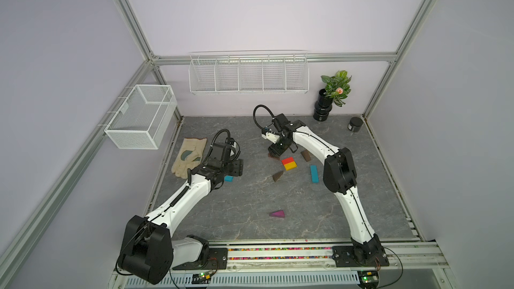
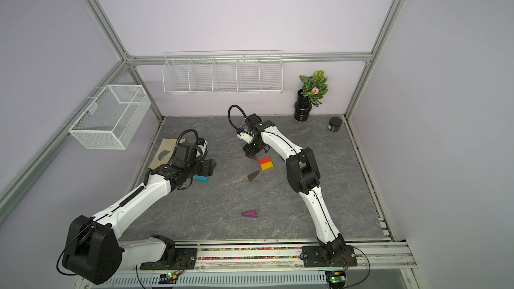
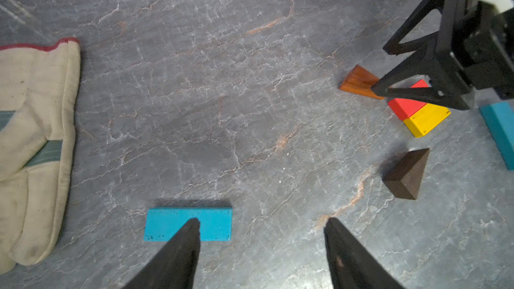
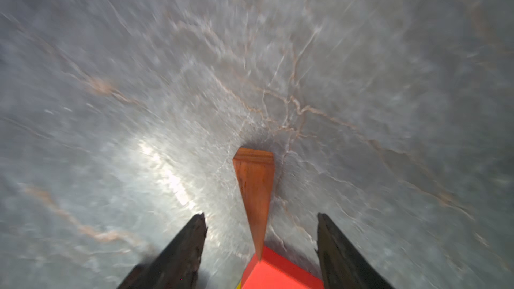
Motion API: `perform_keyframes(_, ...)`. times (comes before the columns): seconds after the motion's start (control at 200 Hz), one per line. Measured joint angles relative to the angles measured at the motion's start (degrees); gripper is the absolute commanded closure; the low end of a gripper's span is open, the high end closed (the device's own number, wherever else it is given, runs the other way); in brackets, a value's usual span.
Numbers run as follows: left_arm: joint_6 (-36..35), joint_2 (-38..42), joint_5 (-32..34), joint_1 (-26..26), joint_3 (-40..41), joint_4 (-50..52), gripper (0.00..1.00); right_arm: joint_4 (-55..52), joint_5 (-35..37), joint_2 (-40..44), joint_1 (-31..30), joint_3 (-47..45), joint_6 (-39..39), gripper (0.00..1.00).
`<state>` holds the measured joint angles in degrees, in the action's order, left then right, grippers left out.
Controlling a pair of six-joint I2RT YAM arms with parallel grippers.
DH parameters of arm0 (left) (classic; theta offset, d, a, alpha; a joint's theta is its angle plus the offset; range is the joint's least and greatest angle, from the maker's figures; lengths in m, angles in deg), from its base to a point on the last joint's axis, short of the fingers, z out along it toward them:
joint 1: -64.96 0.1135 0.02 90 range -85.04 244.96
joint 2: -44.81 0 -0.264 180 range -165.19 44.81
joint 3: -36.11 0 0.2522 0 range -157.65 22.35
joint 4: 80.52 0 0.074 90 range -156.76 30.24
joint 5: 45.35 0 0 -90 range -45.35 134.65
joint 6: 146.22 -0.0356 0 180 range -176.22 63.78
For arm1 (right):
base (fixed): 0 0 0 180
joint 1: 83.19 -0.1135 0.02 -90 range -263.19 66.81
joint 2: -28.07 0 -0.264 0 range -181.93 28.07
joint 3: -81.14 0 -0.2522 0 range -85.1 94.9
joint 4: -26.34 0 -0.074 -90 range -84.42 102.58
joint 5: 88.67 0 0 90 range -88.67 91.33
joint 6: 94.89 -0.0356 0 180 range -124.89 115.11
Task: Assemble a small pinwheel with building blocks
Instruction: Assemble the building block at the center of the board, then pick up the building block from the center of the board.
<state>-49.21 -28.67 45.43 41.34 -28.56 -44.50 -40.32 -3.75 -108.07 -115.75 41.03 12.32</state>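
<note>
The right fingers point(image 4: 189, 240) are spread around the brown wedge point(image 4: 254, 187), its tip against the red brick point(image 4: 278, 271) on the desk point(image 4: 111, 79). Clipping it while lifting could skew it. The left fingers point(image 3: 180, 246) hang spread above a teal bar point(image 3: 167, 223).

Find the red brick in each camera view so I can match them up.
Top view: red brick mid-table, against the yellow brick.
Top view: red brick in the same spot.
Left wrist: red brick between yellow brick and orange-brown wedge.
Right wrist: red brick between the fingers of the open right claw.
Shared landmark: the wedge's tip points at the brick's corner.
</note>
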Motion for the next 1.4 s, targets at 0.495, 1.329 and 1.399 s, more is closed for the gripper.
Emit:
perform_keyframes(0.495, 0.1, -7.6, -5.2, -5.2, -8.1, 0.3, 0.27, 4.0, 1.2, 15.5, 11.5, -17.1, -7.3, 0.24)
perform_keyframes(1.329, 2.1, -30.7, -9.5, -16.4, -29.2, 3.8, 0.25, 9.7, 0.7, 6.7, 16.9, -23.5, -12.9, 0.72)
perform_keyframes(1.399, 2.4, -33.2, -9.7, -17.1, -32.3, 5.0, 0.25, 10.4, -1.1, 6.7, 17.1, -23.5, -13.8, 0.73)
